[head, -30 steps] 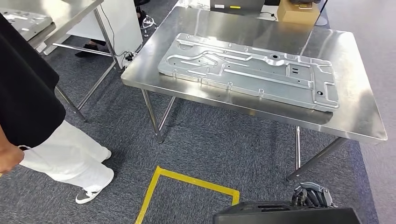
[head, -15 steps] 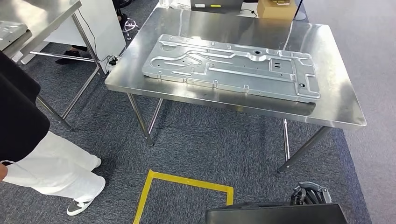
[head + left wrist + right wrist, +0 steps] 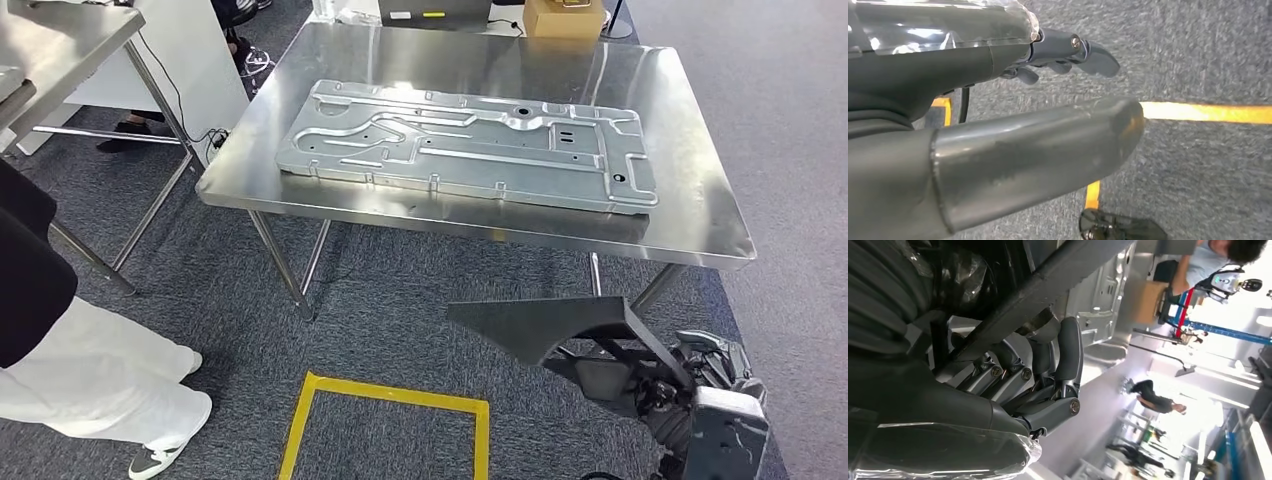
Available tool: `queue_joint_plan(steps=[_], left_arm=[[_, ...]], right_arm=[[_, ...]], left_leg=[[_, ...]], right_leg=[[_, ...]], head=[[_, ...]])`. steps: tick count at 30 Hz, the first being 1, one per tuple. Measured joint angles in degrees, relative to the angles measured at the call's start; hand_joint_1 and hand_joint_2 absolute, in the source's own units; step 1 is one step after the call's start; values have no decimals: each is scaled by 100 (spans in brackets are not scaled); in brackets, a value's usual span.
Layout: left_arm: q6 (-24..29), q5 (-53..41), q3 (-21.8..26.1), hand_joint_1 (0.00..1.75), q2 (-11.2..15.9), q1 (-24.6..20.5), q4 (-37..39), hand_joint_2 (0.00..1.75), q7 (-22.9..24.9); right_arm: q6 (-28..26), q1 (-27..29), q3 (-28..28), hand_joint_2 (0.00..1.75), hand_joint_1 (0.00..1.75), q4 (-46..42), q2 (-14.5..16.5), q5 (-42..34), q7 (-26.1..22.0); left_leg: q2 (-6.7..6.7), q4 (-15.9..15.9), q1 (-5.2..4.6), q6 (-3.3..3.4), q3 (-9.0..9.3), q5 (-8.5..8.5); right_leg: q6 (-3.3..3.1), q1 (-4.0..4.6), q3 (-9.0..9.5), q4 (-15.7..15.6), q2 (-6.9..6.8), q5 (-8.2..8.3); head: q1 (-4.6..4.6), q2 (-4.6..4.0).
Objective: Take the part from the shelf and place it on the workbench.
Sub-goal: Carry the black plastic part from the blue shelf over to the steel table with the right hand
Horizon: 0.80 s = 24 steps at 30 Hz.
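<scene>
A flat black part (image 3: pixel 555 325) hangs low in front of me in the head view, over the carpet short of the workbench (image 3: pixel 690 210). My right hand (image 3: pixel 705 380) grips it from the right. In the right wrist view the fingers (image 3: pixel 1048 380) curl around the part's dark edge (image 3: pixel 1048 280). The steel workbench stands ahead, and a large stamped metal panel (image 3: pixel 470 145) covers part of its top. In the left wrist view my left hand (image 3: pixel 1068 52) hangs over the carpet, holding nothing, its thumb apart from the fingers.
A person (image 3: pixel 90 370) in white trousers and a dark top stands at the left. Yellow tape (image 3: pixel 390 395) marks a square on the carpet before the workbench. A cardboard box (image 3: pixel 563 15) sits at the bench's far edge. Another steel table (image 3: pixel 60 40) stands at the upper left.
The whole scene has shifted left, so the camera has moved. The black part and my right hand have risen from the bottom edge into plain view.
</scene>
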Motion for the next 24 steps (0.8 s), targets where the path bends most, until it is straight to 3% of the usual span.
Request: queue_joint_plan(steps=[4, 6, 8, 9, 10, 11, 13, 14, 17, 19, 21, 23, 24], left_arm=[[-14, -68, -67, 0, 13, -34, 1, 0, 35], [-15, -72, -94, 0, 11, -37, 1, 0, 38], [-15, -74, -126, 0, 12, -31, 1, 0, 40], [-15, -78, -142, 0, 13, -28, 1, 0, 43], [-15, -90, -157, 0, 13, -26, 2, 0, 50], [-15, -106, -169, 0, 13, -25, 2, 0, 58], [-20, -156, -192, 0, 12, -29, 3, 0, 75], [-24, -182, -208, 0, 13, -37, 3, 0, 83], [-44, -261, -291, 0, 22, -75, 3, 0, 108], [-73, -313, -348, 0, 28, -95, 4, 0, 121], [-105, -370, -407, 0, 34, -113, 5, 0, 147], [-127, -421, -469, 0, 47, -136, 5, 0, 184], [-134, -440, -494, 0, 55, -144, 5, 0, 203]], right_arm=[[10, -599, 1, 175, 175, 315, -247, 163, 288], [10, -748, 1, 175, 175, 408, -326, 171, 314], [5, -850, 1, 175, 175, 522, -397, 190, 342], [0, -881, 1, 175, 175, 574, -428, 219, 373], [-8, -922, 1, 175, 175, 626, -461, 274, 425], [-15, -986, 3, 175, 175, 679, -492, 351, 498], [-17, -1233, 13, 175, 175, 820, -568, 560, 714], [-4, -1409, 22, 175, 175, 925, -612, 705, 857], [114, -2003, 48, 175, 175, 1370, -770, 1137, 1270], [261, -2442, 71, 175, 175, 1717, -860, 1315, 1457], [461, -2944, 145, 175, 175, 2122, -908, 1460, 1607], [654, -3432, 267, 175, 175, 2589, -931, 1577, 1742], [735, -3645, 332, 175, 175, 2811, -937, 1622, 1805]], left_leg=[[12, -117, 20, 101, 47, 61], [18, -174, 50, 153, 80, 91], [18, -178, 51, 171, 83, 84], [18, -176, 51, 168, 85, 78], [17, -171, 53, 161, 93, 66], [15, -165, 55, 147, 106, 51], [21, -148, 53, 98, 139, 12], [28, -136, 46, 66, 141, -6], [46, -135, 31, -40, 127, -19], [39, -88, 44, -105, 111, -59], [22, 326, 59, -147, -89, -284], [12, 1105, 61, -165, -510, -600], [10, 1410, 60, -168, -697, -670]], right_leg=[[136, -7, -23, 58, -14, -54], [203, -38, -235, 517, -55, -311], [261, -84, -611, 1199, -78, -591], [281, -103, -745, 1411, -85, -627], [295, -122, -778, 1411, -95, -536], [302, -138, -710, 1208, -106, -350], [291, -153, -397, 472, -135, 62], [271, -142, -282, 194, -140, 169], [191, -94, -234, 0, -120, 192], [120, -113, -219, -36, -110, 211], [40, -130, -198, -74, -106, 232], [-11, -104, -199, -70, -103, 226], [-22, -89, -200, -63, -102, 219]], head=[[3, 0], [8, 0], [10, 0], [10, 0], [11, 0], [11, 0], [10, 0], [7, 0], [0, 0], [0, 0], [-4, 0], [-8, 0], [-8, 0]])
